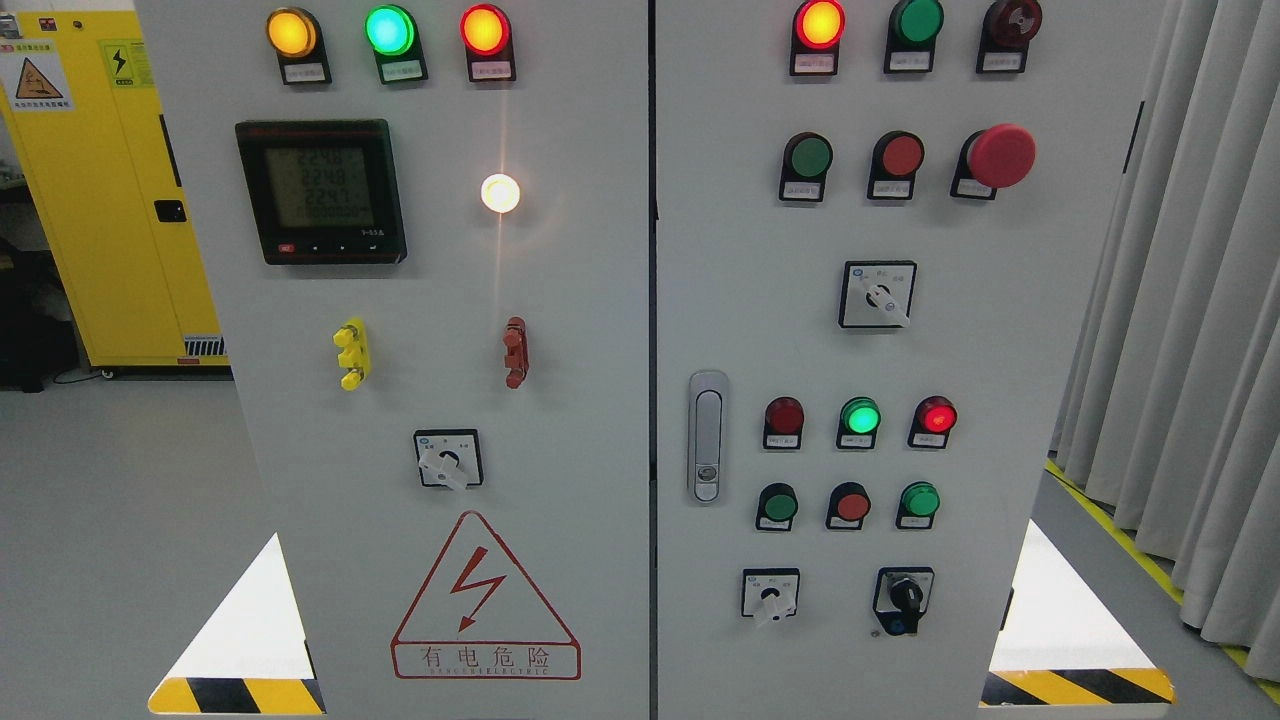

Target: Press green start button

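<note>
Grey steel fills our view: a control cabinet [560, 420] with two doors, and neither hand of ours shows, so we cannot tell their state. On the right door, green push buttons sit at its upper middle [808, 156] and lower down [778, 506], [919, 499], beside red ones [902, 155].

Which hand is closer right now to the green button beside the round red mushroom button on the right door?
Neither can be judged: no hand or arm shows in the head view. The green button sits untouched on the right door, two places left of the red mushroom button.
</note>
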Motion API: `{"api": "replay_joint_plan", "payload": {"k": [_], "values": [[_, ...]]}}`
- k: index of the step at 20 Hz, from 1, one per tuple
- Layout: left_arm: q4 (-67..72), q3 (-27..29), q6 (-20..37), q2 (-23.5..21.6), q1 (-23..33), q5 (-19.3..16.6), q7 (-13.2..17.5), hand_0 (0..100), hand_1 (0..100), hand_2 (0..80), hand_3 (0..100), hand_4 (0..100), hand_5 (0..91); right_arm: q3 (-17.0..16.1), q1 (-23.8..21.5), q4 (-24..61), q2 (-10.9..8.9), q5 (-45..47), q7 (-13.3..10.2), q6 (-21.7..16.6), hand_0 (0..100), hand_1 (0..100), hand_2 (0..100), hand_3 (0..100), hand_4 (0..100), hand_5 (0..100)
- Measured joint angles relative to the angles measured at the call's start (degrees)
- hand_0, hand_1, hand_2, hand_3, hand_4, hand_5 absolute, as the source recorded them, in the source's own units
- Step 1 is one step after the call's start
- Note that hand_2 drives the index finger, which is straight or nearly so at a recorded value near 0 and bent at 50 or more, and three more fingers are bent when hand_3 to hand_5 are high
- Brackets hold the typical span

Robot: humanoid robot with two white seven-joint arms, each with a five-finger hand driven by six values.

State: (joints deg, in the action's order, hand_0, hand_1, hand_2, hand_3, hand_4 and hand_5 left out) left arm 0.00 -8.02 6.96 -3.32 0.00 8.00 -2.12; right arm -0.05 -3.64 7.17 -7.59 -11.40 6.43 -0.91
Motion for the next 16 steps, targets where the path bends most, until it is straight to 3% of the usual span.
{"api": "replay_joint_plan", "payload": {"k": [16], "values": [[0.0,0.0,0.0,0.1,0.0,0.0,0.0,12,56,0.0,0,0,0.0,0.0,1.4,-0.2,-0.06,0.0,-1.3,0.2,19,24,0,0,0,0]]}}
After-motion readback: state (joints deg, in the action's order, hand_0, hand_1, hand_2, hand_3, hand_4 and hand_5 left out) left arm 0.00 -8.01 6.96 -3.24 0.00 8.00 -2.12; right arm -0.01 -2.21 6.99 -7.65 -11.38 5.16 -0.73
